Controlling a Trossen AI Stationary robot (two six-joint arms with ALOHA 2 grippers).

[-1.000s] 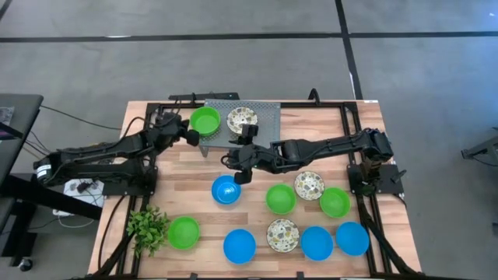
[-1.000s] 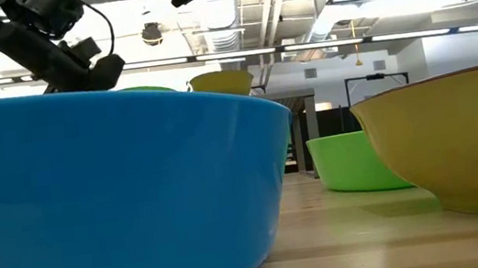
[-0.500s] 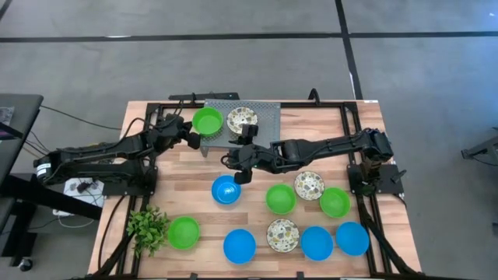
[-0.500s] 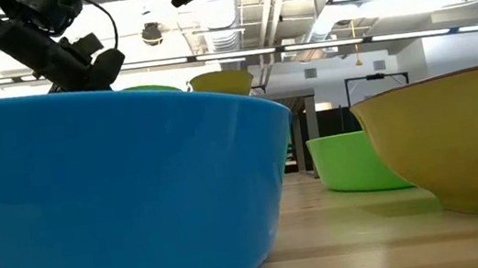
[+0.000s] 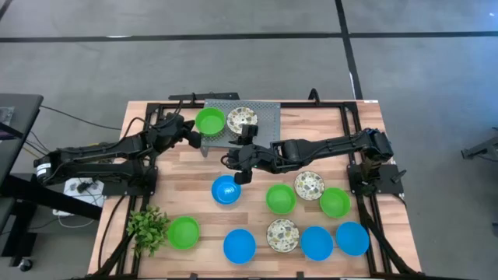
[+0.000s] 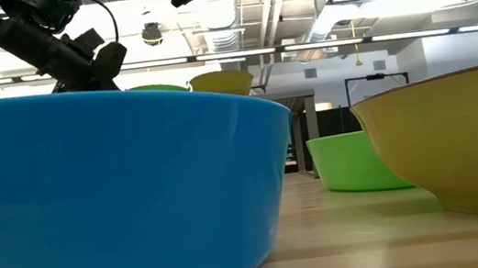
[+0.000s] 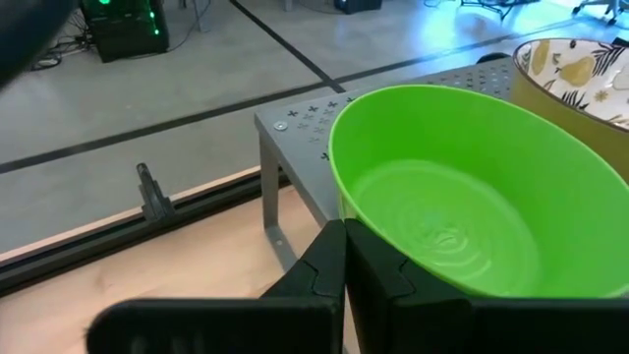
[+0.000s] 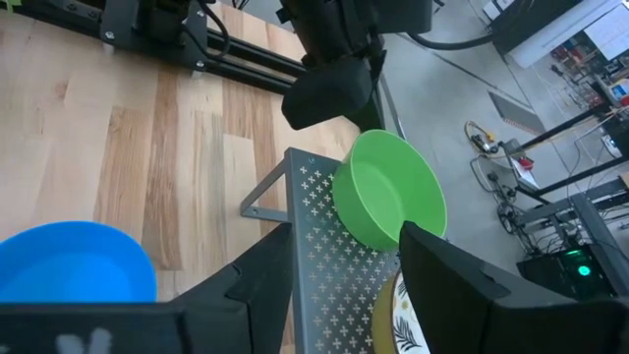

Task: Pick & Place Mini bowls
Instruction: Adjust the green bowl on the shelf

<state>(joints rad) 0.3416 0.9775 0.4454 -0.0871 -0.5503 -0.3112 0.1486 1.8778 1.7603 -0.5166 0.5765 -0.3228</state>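
Far left on the wooden slatted worktop [image 5: 187, 167], a small leafy green plant [image 5: 148, 228] sits at the near corner, with a plain bright green mini bowl [image 5: 184, 232] beside it. Left claw [image 5: 192, 138] is clamped tight on the rim of another plain bright green mini bowl [image 5: 209, 121], holding it over the left part of the grey perforated metal platform [image 5: 267, 115] at the worktop's far edge; cannot tell whether the bowl touches the platform. A white floral-speckled mini bowl [image 5: 242, 119] sits on the platform just right of it. Right claw [image 5: 236, 171] has fingers partly open, nothing between them, hovering just in front of the platform and above a bright blue mini bowl [image 5: 226, 189]. Further right: green bowl [image 5: 280, 198], floral bowl [image 5: 309, 185], green bowl [image 5: 334, 202] in a middle row; blue bowl [image 5: 239, 246], floral bowl [image 5: 282, 235], blue bowl [image 5: 317, 243], blue bowl [image 5: 352, 238] along the near edge.
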